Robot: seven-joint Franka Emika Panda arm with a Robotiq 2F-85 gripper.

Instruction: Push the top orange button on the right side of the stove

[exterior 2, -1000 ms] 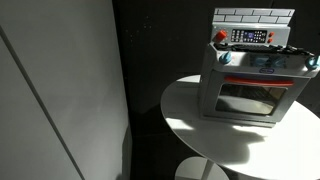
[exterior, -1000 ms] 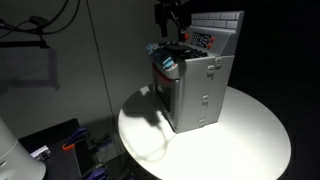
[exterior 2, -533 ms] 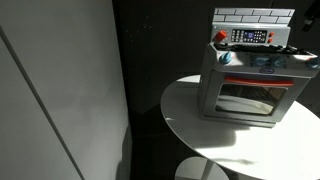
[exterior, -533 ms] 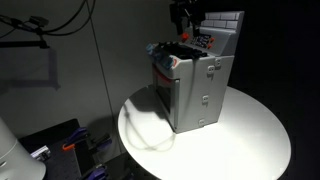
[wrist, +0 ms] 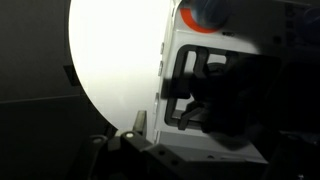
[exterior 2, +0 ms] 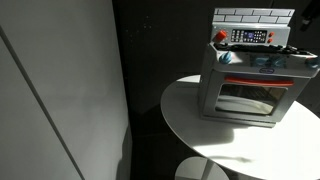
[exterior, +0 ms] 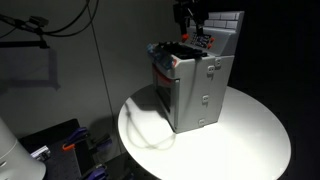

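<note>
The light-grey toy stove [exterior: 195,90] stands on a round white table [exterior: 250,140]; it also shows in an exterior view [exterior 2: 250,85]. Its tiled back panel [exterior 2: 253,15] carries a red knob [exterior 2: 221,36] and a control strip. My gripper [exterior: 193,36] hangs fingers-down over the dark cooktop, close in front of the back panel. Whether its tips touch anything is unclear. In the wrist view the stove's side [wrist: 200,90] and an orange round part [wrist: 205,15] show at the top. Part of the gripper shows at the bottom there. In the exterior view that faces the oven door part of the gripper shows at the upper right edge.
The table's rim [exterior 2: 175,125] lies close around the stove. A grey wall panel [exterior 2: 60,90] stands to one side. Cables [exterior: 60,20] hang at the upper left, and dark equipment with an orange part [exterior: 68,146] sits low beside the table.
My gripper has moved sideways over the cooktop toward the tiled back panel. It has hardly moved in the last half second. The stove has not moved.
</note>
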